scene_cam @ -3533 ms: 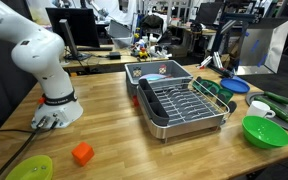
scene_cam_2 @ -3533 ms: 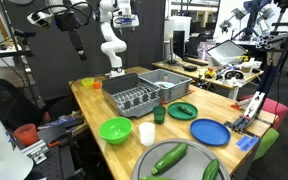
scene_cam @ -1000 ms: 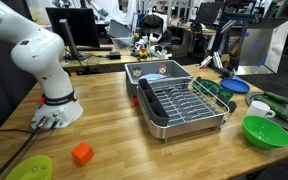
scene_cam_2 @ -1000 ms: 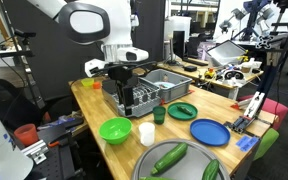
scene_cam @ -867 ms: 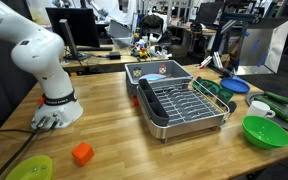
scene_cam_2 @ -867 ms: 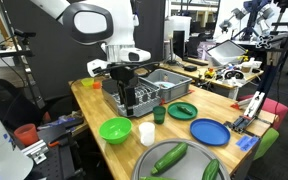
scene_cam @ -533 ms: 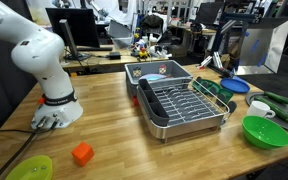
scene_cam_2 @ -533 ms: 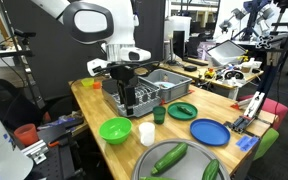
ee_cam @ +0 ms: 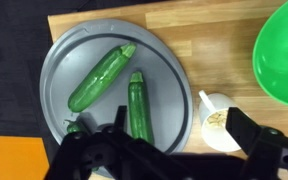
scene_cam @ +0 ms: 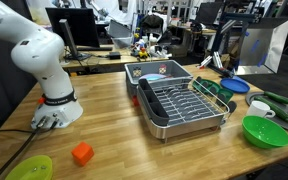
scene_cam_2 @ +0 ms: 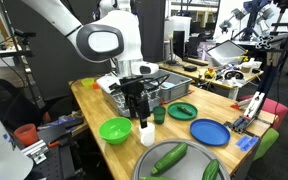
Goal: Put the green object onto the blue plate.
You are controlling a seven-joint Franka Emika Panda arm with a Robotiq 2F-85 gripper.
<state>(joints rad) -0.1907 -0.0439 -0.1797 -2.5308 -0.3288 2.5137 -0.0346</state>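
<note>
Three green elongated vegetables lie on a round grey tray [ee_cam: 74, 60]. A darker one [ee_cam: 137, 105] lies ahead of my gripper [ee_cam: 182, 135]; a lighter one [ee_cam: 102, 77] lies beside it. In an exterior view they show at the near table edge [scene_cam_2: 169, 158]. The blue plate [scene_cam_2: 210, 131] lies empty, right of the tray, and also shows in the exterior view from the arm's base [scene_cam: 235, 85]. It is out of the wrist view. My gripper [scene_cam_2: 136, 120] hangs open and empty between the green bowl and the white cup.
A bright green bowl [scene_cam_2: 115, 129] and a white cup [scene_cam_2: 147, 132] stand under the gripper. A dish rack [scene_cam_2: 134, 95], a small green cup [scene_cam_2: 159, 114] and a green plate [scene_cam_2: 182, 110] are behind. An orange block [scene_cam: 82, 153] and a yellow-green plate [scene_cam: 29, 168] lie near the arm's base.
The arm has swung from beside the dish rack toward the white cup. The gripper now hangs lower, by the green bowl and white cup. Objects have not moved.
</note>
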